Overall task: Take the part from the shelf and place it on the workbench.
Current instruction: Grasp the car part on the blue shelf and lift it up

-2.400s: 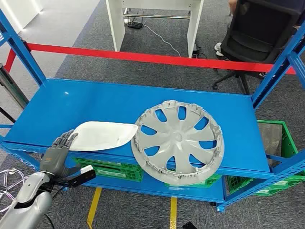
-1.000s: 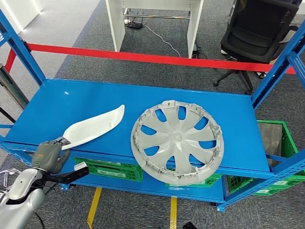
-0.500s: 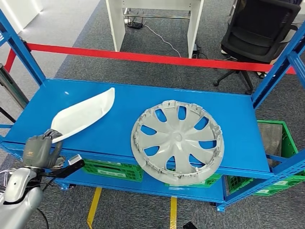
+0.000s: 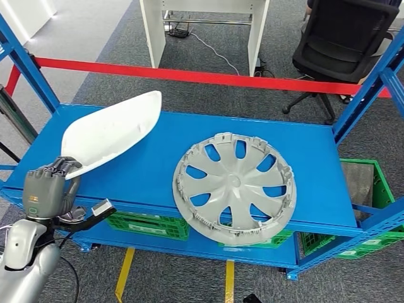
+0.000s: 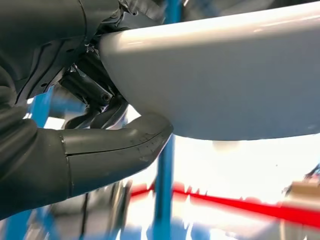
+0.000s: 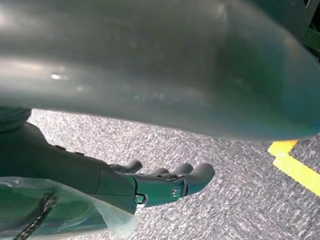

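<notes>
So from where I'm driving this, starting at the left: my left hand (image 4: 47,189) is clenched around the near end of the white part (image 4: 110,130), down by the front left corner of the blue shelf (image 4: 267,136). The wrist cam backs that up, thumb (image 5: 113,155) hooked under the white shell with the other fingers on top.

The thing that matters for the next bit is how the part lies. Its long axis runs from the hand up and away to the right, toward the back of the shelf, with the far tip tilted up and clear of the deck. So I'm holding a long, light shell by one end, and all the length sticks out away from me over the shelf. I reckon pulling it back toward the body needs care, since that far tip will swing wide near the left upright (image 4: 28,66).

Further right, the grey hubcap (image 4: 234,187) lies flat on the shelf, well apart from the white part and overhanging the front edge a bit.

My right hand (image 6: 166,185) hangs slack over the carpet, fingers loose and apart, holding nothing. The left is the only one near the part.
</notes>
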Controlling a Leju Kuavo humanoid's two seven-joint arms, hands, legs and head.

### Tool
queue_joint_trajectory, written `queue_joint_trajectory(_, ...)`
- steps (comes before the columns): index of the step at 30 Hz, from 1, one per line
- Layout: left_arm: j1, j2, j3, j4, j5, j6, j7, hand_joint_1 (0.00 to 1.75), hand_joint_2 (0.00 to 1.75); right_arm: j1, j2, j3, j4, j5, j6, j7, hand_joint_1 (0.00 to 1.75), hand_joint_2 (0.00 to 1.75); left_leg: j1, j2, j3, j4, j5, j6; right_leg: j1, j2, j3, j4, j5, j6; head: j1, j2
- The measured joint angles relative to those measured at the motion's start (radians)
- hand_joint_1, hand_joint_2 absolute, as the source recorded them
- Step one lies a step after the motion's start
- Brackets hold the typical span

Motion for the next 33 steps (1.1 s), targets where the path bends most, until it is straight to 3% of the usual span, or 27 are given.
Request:
queue_joint_trajectory(8, 0.032, -0.080, 0.095, -0.202, -0.108, 0.000, -0.085, 1.75, 1.75, 0.002, 0.000, 0.001, 0.000, -0.021, -0.011, -0.005, 0.00, 0.00, 0.000, 0.000, -0.001, 0.000, 0.000, 0.000, 0.000, 0.000, -0.001, 0.000, 0.000, 0.000, 0.000, 0.000)
queue_joint_trajectory(19, 0.072, -0.139, 0.110, -0.390, -0.210, 0.000, -0.108, 1.75, 1.75, 0.003, 0.000, 0.001, 0.000, -0.031, -0.019, -0.008, 0.00, 0.00, 0.000, 0.000, -0.001, 0.000, 0.000, 0.000, 0.000, 0.000, -0.001, 0.000, 0.000, 0.000, 0.000, 0.000)
queue_joint_trajectory(25, 0.078, -0.145, 0.107, -0.424, -0.205, 0.000, -0.086, 1.75, 1.75, 0.003, 0.000, 0.001, 0.000, -0.035, -0.021, -0.008, 0.00, 0.00, 0.000, 0.000, -0.001, 0.000, 0.000, 0.000, 0.000, 0.000, -0.001, 0.000, 0.000, 0.000, 0.000, 0.000)
queue_joint_trajectory(33, 0.080, -0.159, 0.110, -0.392, -0.122, 0.000, -0.133, 1.75, 1.75, 0.003, 0.000, 0.003, 0.000, -0.045, -0.021, -0.008, 0.00, 0.00, 0.000, 0.000, -0.001, 0.000, 0.000, 0.000, 0.000, 0.000, -0.001, 0.000, 0.000, 0.000, 0.000, 0.000)
